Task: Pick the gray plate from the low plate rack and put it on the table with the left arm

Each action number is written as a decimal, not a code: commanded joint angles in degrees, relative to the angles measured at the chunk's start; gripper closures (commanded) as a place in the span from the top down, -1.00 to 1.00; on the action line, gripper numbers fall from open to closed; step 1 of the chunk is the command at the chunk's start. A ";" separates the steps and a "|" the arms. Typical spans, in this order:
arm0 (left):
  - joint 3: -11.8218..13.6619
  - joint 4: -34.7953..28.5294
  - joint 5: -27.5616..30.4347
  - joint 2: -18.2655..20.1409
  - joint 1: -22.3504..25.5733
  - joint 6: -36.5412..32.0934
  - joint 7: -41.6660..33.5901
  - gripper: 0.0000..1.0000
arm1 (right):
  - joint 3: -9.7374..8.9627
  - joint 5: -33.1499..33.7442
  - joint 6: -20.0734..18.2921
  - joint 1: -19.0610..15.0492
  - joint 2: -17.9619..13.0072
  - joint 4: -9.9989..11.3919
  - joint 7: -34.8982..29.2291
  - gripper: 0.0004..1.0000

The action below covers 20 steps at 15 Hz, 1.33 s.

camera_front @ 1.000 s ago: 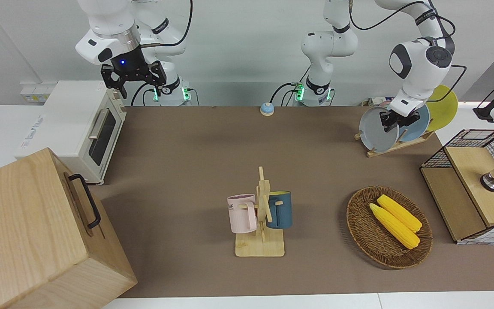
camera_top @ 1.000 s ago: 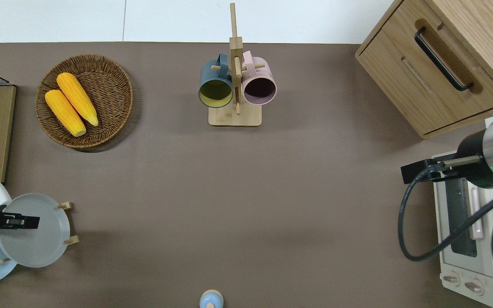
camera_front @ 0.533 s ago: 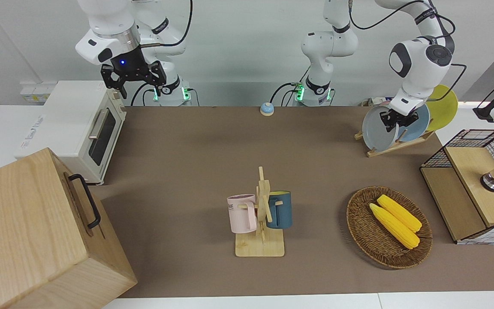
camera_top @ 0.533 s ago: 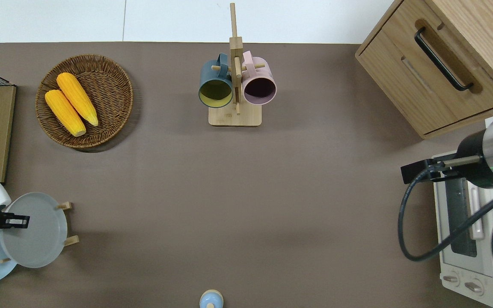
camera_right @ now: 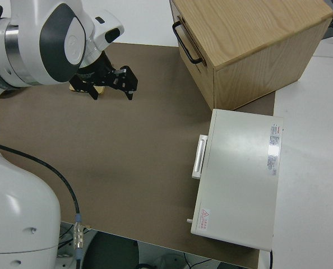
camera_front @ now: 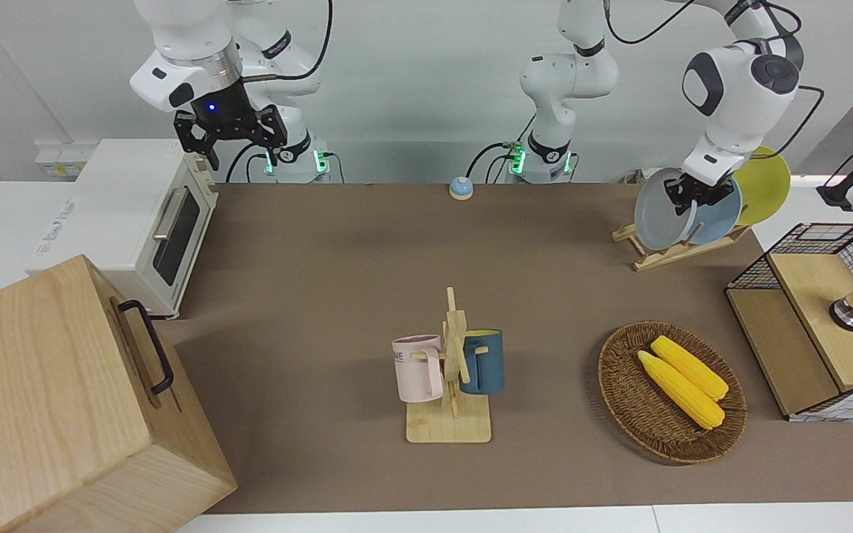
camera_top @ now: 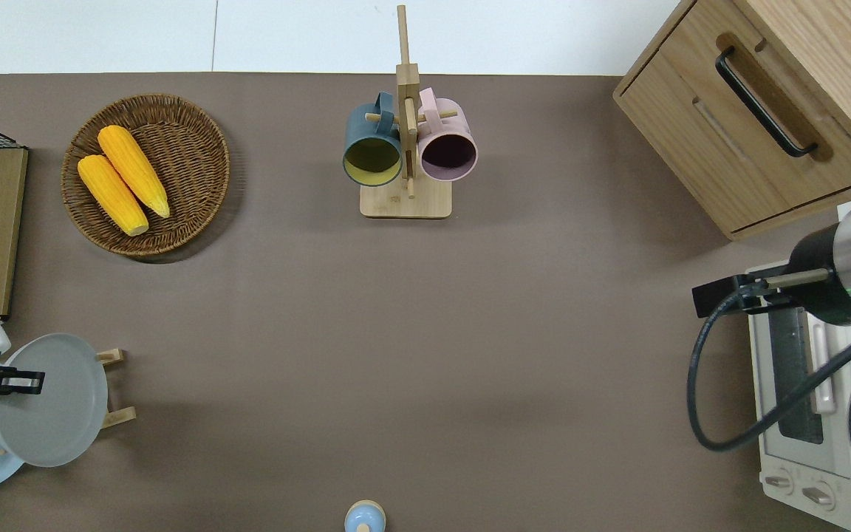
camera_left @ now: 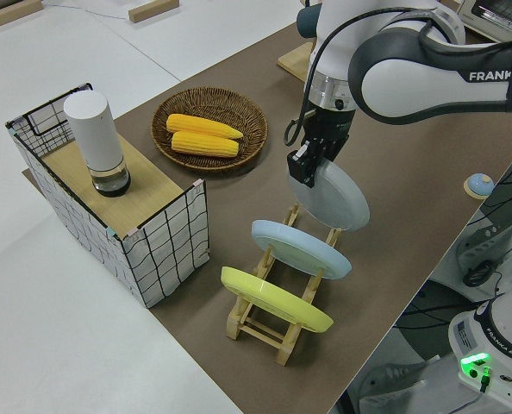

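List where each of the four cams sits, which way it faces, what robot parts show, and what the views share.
Front: across the table, facing the robots; both arms show, left gripper holding the gray plate.
Overhead: straight down; left gripper at one edge, parked right arm at the other.
Left side: raised at the left arm's end, along the low plate rack; left arm reaches in at the upper right.
Right side: above the right arm; right gripper open.
Shared: the first three show the gray plate.

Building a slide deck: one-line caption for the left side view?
Left tool lifts the gray plate above the low plate rack, where blue and yellow plates remain.
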State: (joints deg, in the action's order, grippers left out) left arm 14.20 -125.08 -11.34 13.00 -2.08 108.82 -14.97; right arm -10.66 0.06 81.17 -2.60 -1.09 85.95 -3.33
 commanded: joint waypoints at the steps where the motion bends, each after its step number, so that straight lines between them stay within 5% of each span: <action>1: -1.45 4.22 -0.97 0.10 -0.47 -4.83 1.07 -1.00 | -0.32 -0.59 -0.75 -0.56 -0.14 -0.35 -0.01 0.97; 8: -7.86 8.18 1.66 0.19 -0.47 -12.66 7.23 -1.00 | -0.32 -0.59 -0.75 -0.56 -0.14 -0.35 0.08 0.98; 20: -10.16 7.22 20.29 0.89 -0.56 -14.33 9.61 -1.00 | -0.32 -0.59 -0.75 -0.56 -0.14 -0.35 0.08 0.98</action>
State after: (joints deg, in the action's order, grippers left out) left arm 3.93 -117.34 5.69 13.67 -2.21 95.49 -6.10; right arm -10.66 0.06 81.17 -2.60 -1.09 85.95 -3.33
